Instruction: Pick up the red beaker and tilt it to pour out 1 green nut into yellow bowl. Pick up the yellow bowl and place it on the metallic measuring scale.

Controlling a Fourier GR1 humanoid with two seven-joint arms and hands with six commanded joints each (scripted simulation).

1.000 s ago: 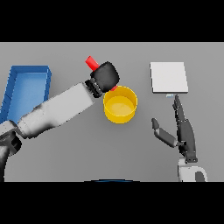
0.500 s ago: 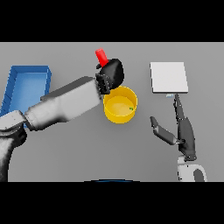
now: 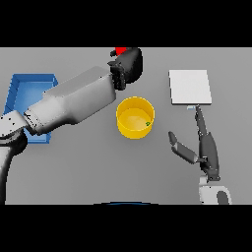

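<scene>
I've got the left robot hand (image 3: pixel 129 65) wrapped round the red beaker (image 3: pixel 120 50), held behind the yellow bowl (image 3: pixel 135 117) so nothing more drops in (one green nut (image 3: pixel 147 123) inside). Right robot hand (image 3: pixel 205 147) open, fingers straight, below the scale (image 3: pixel 190 86), ready for the bowl.

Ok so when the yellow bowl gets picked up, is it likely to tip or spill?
Probably stable: the yellow bowl looks wide and low with straight walls. Likely light, holding only one small green nut, which could roll inside if tilted. The smooth rim may be slippery for the right hand.
</scene>
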